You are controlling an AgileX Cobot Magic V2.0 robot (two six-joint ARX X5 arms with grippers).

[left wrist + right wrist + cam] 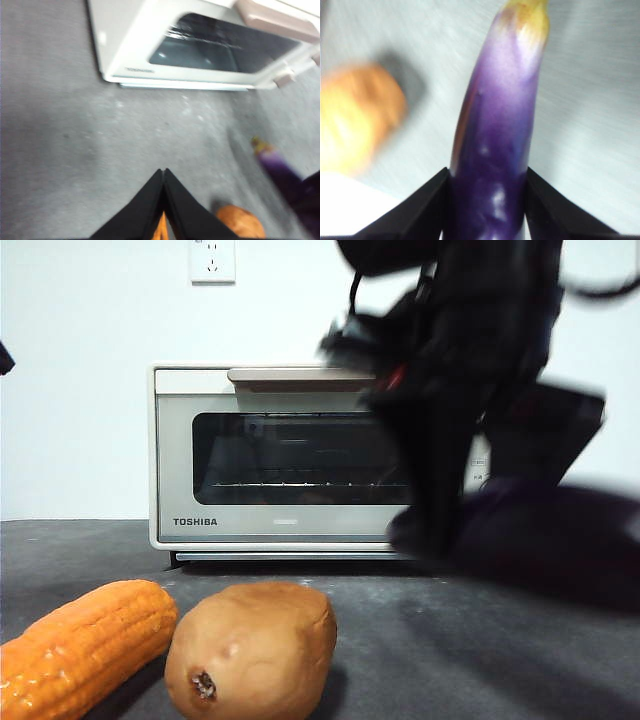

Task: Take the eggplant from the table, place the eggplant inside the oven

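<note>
The eggplant [550, 540] is dark purple and blurred, low at the right in front of the oven [180, 460]. My right gripper [430, 530] comes down from above and is shut on it. The right wrist view shows the eggplant [500, 125] filling the gap between the jaws of that gripper [487, 172], its yellowish stem end pointing away. I cannot tell whether it still touches the table [450, 660]. The oven door is shut. My left gripper [164, 172] hangs shut and empty above the table, away from the eggplant [280, 167].
A brown potato [252, 650] and an orange corn cob [85, 645] lie close together at the table's near left. The potato [355, 120] lies just beside the eggplant in the right wrist view. The oven [130, 40] stands at the back by the white wall.
</note>
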